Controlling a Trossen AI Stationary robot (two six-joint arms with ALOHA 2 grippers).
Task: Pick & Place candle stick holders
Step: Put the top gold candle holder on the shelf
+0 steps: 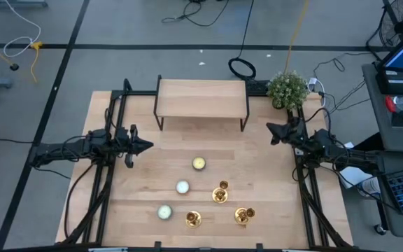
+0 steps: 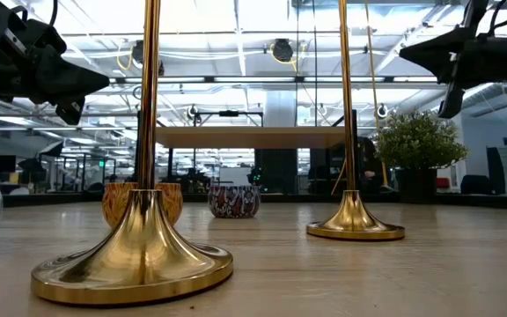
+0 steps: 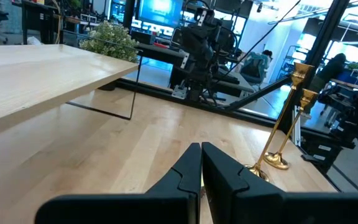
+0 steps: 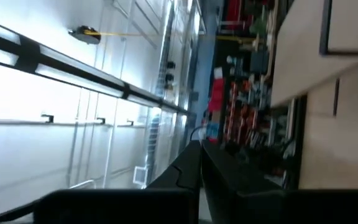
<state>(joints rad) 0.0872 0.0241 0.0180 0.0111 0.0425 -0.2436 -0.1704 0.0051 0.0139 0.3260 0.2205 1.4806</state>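
Three shiny gold candle stick holders stand upright on their round bases on the wooden table, toward its near edge. Two of them show close up in the low view. Two also show in the left wrist view. My left gripper hovers shut over the table's left side, pointing level toward the right. My right gripper hovers shut over the right side, rolled onto its side. Both are well clear of the holders.
Three small round candles sit in a slanting row left of the holders. A wooden shelf on black legs stands at the far edge, with a potted plant at the far right corner. Bare wood lies between the grippers.
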